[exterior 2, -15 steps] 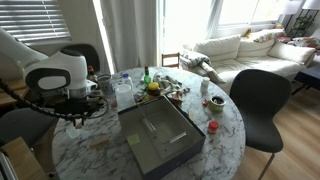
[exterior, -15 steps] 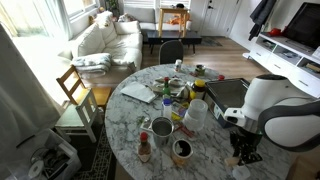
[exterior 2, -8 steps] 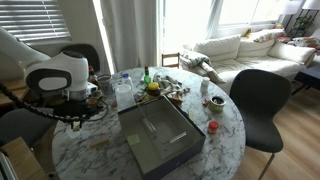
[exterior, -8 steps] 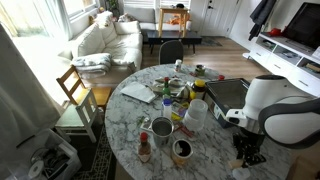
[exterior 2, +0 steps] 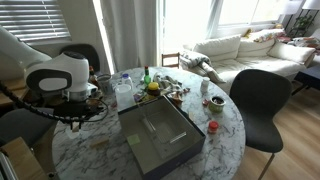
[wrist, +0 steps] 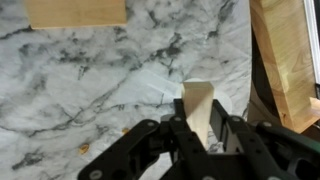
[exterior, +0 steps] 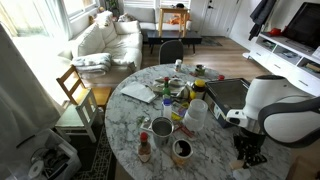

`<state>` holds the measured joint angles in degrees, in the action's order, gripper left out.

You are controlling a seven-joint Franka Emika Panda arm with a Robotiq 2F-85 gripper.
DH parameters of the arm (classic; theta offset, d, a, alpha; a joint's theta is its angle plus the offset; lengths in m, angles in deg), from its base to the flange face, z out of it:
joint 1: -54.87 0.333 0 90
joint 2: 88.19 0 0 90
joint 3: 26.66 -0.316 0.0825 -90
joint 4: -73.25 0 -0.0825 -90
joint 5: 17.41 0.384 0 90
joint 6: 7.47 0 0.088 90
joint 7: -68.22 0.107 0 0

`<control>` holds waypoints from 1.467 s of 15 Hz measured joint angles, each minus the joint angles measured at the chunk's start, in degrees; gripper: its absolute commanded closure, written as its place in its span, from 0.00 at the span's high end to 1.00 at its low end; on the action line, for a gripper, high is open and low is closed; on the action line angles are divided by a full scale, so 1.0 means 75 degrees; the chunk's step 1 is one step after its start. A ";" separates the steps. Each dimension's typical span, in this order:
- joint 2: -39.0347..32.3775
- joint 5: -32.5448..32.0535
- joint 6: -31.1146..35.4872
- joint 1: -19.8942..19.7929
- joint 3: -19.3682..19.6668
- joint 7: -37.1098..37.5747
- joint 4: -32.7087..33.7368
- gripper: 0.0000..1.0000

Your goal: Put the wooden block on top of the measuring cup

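Note:
In the wrist view my gripper (wrist: 200,132) is shut on the wooden block (wrist: 198,105), a light-tan piece standing upright between the fingers above the marble table (wrist: 90,80). In both exterior views the gripper (exterior: 245,155) (exterior 2: 75,112) hangs low over the table's near edge, and the block can just be made out there. A small whitish cup, the measuring cup (exterior: 241,173), peeks in at the bottom edge just below the gripper. It also shows in the wrist view.
A white tumbler (exterior: 196,113), a grey metal mug (exterior: 162,128), a dark mug (exterior: 182,150) and bottles crowd the table's middle. A grey tray (exterior 2: 160,135) lies beside the arm. Tan wooden surfaces (wrist: 75,12) (wrist: 285,60) border the wrist view.

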<state>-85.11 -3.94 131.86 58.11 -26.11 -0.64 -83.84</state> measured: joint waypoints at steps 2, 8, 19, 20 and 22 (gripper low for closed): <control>0.0006 0.0056 0.0007 0.0000 0.0001 -0.0039 0.0004 0.07; 0.0117 0.0256 -0.0078 -0.0026 0.0045 -0.0428 0.0003 0.07; 0.0226 0.0393 -0.0859 -0.0062 0.0199 -0.1372 -0.0001 0.07; 0.0223 0.0403 -0.0859 -0.0062 0.0199 -0.1375 -0.0001 0.07; 0.0212 0.0426 -0.0859 -0.0062 0.0199 -0.1403 -0.0001 0.07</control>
<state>-83.51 -0.74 125.41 57.65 -24.61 -11.16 -83.85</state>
